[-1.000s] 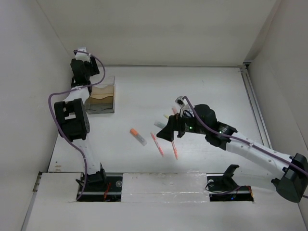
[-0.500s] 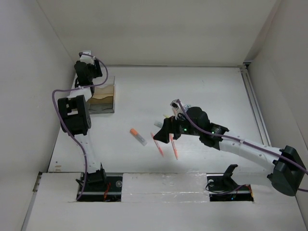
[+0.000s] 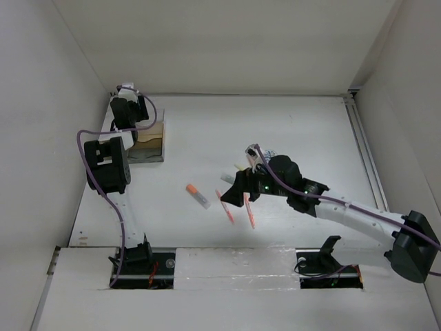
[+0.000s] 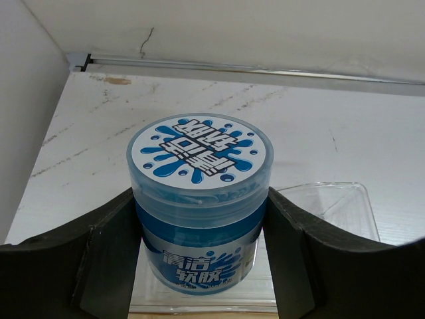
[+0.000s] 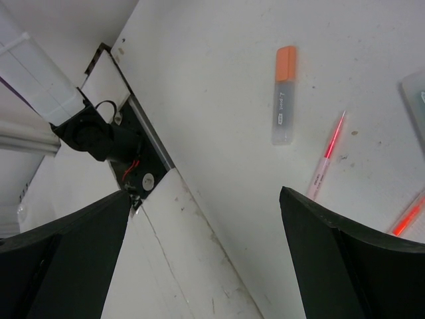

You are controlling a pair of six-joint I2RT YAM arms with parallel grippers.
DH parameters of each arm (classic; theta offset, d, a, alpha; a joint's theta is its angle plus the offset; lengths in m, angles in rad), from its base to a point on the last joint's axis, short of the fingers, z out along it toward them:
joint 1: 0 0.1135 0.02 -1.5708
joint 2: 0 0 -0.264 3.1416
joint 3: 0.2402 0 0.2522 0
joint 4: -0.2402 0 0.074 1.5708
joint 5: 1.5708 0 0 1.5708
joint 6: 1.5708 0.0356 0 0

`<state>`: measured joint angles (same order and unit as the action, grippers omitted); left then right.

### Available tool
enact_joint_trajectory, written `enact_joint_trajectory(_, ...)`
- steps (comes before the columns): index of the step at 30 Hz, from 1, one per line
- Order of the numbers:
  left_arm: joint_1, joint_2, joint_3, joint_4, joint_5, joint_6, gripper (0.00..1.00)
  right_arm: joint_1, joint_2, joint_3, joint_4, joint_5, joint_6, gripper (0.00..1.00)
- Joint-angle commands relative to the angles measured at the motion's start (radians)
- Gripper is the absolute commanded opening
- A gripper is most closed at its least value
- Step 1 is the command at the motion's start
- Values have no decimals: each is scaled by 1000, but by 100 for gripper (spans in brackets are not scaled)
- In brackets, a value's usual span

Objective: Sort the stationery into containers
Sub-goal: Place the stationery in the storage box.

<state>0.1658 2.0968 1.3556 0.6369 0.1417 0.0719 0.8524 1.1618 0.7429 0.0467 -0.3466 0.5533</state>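
Your left arm (image 3: 105, 172) and right arm (image 3: 351, 214) share one build: slim white links between bulky black joint housings; a purple cable (image 3: 80, 140) trails along each; a small green light glows on the right one; the bases (image 3: 138, 256) are black, with red wiring; the fingers (image 4: 80, 266) are broad, matte black wedges.

White tabletop (image 3: 275, 124) boxed by plain white walls (image 3: 227, 41) — evenly lit.

I count one blue-and-white jar (image 4: 199, 199) between the fingers of my left claw (image 4: 199, 229), with one clear tray (image 4: 339, 206) and one wooden tray (image 3: 148, 143) just below it. Under my right claw (image 5: 204, 199) lie one orange-capped highlighter (image 5: 284, 96) and two pink-red pens (image 5: 325, 158). The pale ones (image 3: 228, 178) half hidden behind that claw I cannot count.
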Motion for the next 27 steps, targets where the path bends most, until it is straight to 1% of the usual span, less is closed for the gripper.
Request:
enact_joint_trajectory(1, 9, -93, -6, 106, -13, 14, 0, 8, -42, -10, 68, 9, -12, 100)
enact_joint_trajectory(7, 9, -72, 5, 93, -22, 25, 0, 8, -51, -19, 68, 18, -12, 100)
enact_joint_trajectory(13, 9, -54, 25, 92, -22, 34, 0, 8, -7, 1, 68, 9, -12, 100)
enact_joint_trajectory(24, 9, -26, 43, 83, -31, 55, 0, 17, -7, 10, 68, 0, -12, 100)
enact_joint_trajectory(27, 9, -17, 43, 83, -31, 65, 9, 17, -7, 10, 68, 0, -21, 100)
